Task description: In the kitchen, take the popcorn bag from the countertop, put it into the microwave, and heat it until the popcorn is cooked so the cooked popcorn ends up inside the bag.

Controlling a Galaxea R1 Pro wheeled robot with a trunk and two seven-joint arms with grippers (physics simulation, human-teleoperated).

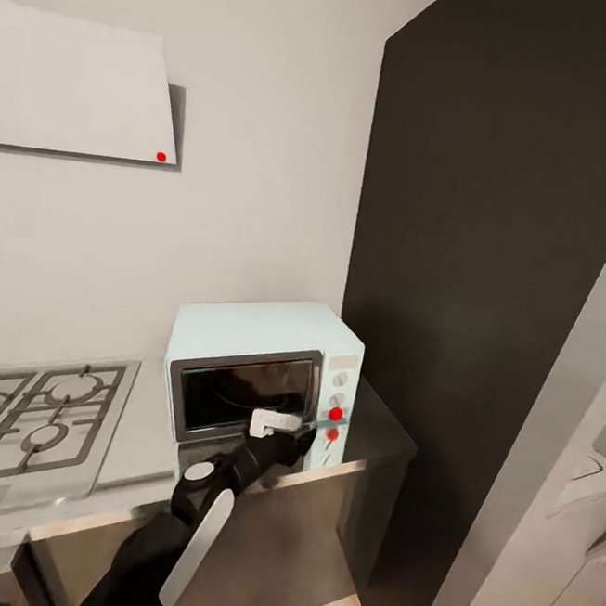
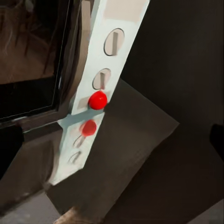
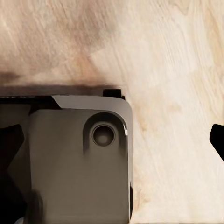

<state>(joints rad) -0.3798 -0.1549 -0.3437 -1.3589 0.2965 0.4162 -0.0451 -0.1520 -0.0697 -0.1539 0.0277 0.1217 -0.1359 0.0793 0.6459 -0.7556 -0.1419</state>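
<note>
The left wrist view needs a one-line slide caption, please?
Left wrist camera faces the microwave's control panel: two knobs above a red button.

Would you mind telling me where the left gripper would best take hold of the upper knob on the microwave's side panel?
Probably across the raised bar on the upper knob, coming straight at the panel from the front. The knob is a flat disc nearly flush with the pale panel of the microwave, so only that slim bar seems to offer fingers a purchase. The left gripper is already by the panel, near the red button.
</note>
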